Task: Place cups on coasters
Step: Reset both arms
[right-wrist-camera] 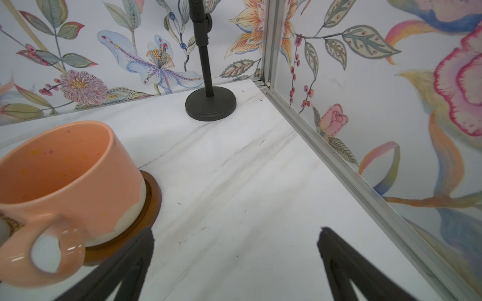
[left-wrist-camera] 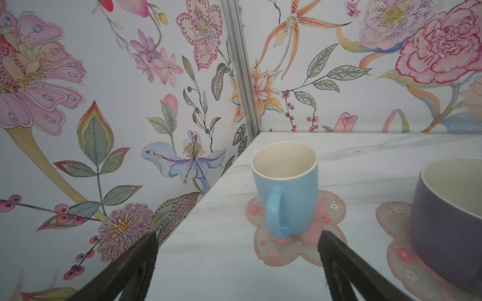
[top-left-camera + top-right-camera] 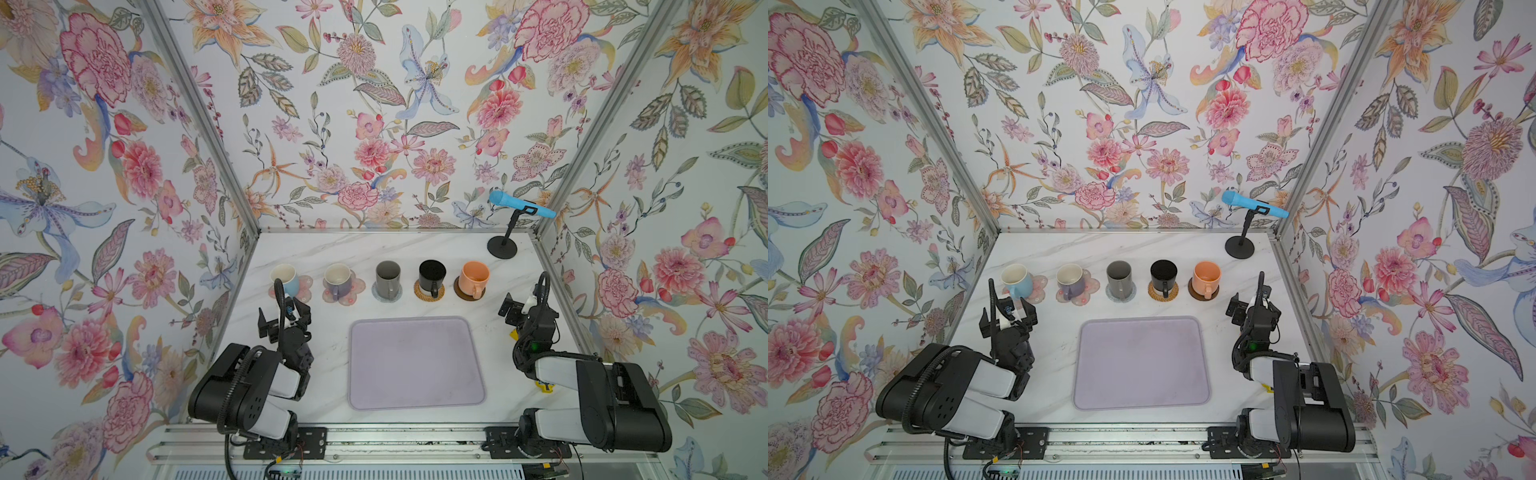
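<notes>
Several cups stand in a row, each on a coaster: light blue cup (image 3: 286,279) and purple-grey cup (image 3: 337,279) on pink flower coasters (image 3: 306,286) (image 3: 358,291), grey cup (image 3: 387,276) on a grey disc (image 3: 395,296), black cup (image 3: 432,274) on a woven disc (image 3: 441,293), peach cup (image 3: 475,276) on a brown disc (image 3: 462,291). My left gripper (image 3: 284,320) (image 2: 237,234) hangs open just in front of the blue cup (image 2: 287,187), empty. To the right of the peach cup (image 1: 65,166), my right gripper (image 3: 524,307) (image 1: 236,230) is open and empty.
A large lilac mat (image 3: 417,361) lies mid-table between the arms. A blue microphone (image 3: 521,206) sits on a black stand whose round base (image 3: 502,249) (image 1: 210,104) is at the back right corner. Floral walls with aluminium rails close three sides.
</notes>
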Available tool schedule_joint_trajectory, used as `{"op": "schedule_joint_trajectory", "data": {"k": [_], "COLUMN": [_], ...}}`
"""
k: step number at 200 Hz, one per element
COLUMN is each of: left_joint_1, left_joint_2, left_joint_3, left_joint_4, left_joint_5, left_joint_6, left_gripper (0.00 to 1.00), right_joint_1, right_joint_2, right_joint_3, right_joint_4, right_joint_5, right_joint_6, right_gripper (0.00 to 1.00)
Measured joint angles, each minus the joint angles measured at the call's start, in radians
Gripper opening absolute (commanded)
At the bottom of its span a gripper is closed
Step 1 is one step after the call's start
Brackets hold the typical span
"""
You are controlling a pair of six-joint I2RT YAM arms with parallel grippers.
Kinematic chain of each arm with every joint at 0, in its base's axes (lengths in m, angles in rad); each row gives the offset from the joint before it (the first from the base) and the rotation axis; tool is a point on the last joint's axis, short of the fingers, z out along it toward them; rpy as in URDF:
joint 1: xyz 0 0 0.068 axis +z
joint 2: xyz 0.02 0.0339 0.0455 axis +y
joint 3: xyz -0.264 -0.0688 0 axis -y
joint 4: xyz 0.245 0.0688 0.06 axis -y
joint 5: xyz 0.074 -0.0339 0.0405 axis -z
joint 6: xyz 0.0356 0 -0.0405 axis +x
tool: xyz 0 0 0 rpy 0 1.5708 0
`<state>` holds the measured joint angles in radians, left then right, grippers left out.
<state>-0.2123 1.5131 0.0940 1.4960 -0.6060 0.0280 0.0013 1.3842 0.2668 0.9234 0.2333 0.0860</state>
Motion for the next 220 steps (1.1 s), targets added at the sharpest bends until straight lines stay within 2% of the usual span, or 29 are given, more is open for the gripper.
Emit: {"op": "schedule_joint_trajectory", "data": {"k": [38, 69, 114, 220], "left_joint_1": [0.043, 0.068, 0.082, 0.095], "left_joint_2": [0.042, 0.082, 0.080, 0.080], "left_joint_3": [-0.002, 0.002, 0.071, 0.072], "left_joint_4": [0.013, 0.004, -0.039, -0.068], "left_joint_5": [0.126, 0.180, 0.211, 0.233], "left_joint_6": [0.005, -0.010, -0.024, -0.036], "left_gripper": [0.99, 0.99, 0.99, 0.99], "right_joint_1": [0.086, 0.080, 0.052, 0.052], "right_joint_2": [0.094, 0.118, 0.158, 0.158], "right_joint_3": [0.000, 0.002, 0.007, 0.007], "right_joint_4": [0.090, 0.109, 0.151, 0.153], "right_joint_5": [-0.017, -0.034, -0.092, -0.107], "right_joint_6": [-0.087, -0.107, -0.109, -0.109], "right_gripper": [0.99, 0.99, 0.99, 0.99]}}
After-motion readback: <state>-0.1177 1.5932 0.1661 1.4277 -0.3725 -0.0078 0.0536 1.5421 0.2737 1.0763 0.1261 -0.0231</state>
